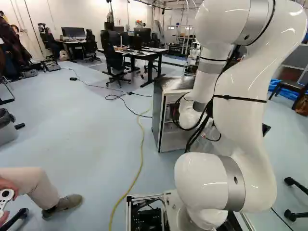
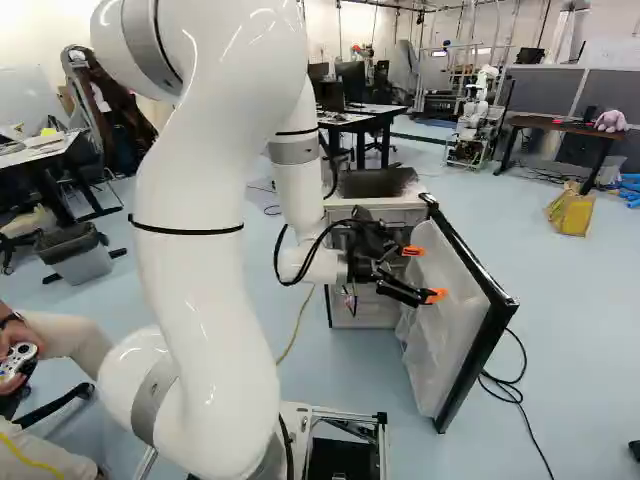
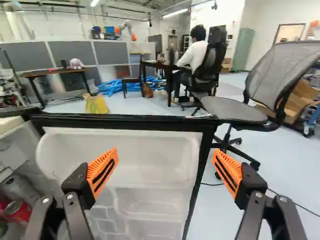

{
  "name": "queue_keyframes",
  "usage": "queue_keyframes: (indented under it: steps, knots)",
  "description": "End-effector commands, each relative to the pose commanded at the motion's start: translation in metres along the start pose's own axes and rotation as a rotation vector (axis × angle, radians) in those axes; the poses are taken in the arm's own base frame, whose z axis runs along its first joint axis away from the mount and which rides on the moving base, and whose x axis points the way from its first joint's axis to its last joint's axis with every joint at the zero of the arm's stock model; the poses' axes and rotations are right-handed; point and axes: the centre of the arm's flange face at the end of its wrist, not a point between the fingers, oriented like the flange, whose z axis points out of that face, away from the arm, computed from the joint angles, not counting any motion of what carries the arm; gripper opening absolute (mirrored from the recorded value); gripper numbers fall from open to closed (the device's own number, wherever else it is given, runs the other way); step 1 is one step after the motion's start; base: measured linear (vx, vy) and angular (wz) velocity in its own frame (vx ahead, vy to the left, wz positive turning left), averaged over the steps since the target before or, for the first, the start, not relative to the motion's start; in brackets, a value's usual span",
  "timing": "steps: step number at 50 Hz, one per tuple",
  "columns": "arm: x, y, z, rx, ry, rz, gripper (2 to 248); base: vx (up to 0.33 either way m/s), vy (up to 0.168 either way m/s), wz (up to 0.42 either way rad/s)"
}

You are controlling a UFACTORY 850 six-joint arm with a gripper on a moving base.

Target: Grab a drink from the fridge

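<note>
In the right base view my gripper stands open at the inner side of the swung-out fridge door, in front of the fridge. In the wrist view the open gripper has nothing between its fingers; the door's white inner shelves lie ahead of and below them. Beside one finger, inside the fridge, a red can and a silver can are partly visible. The left base view shows the fridge's side; my arm hides much of its front.
A yellow cable runs along the floor toward the fridge. A seated person's leg and shoe are close to the base on its left. An office chair stands beyond the door. Black cables lie by the door, and another robot stands farther back.
</note>
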Motion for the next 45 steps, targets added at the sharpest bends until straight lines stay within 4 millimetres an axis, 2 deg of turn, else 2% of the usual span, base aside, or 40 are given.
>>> queue_keyframes:
  steps: [10, 45]
  knots:
    - [0.0, -0.003, -0.006, 0.107, -0.004, -0.025, 247, 0.0, 0.0, 0.0]
    - [-0.002, -0.033, -0.016, 0.471, -0.006, -0.085, 247, 0.0, 0.0, 0.0]
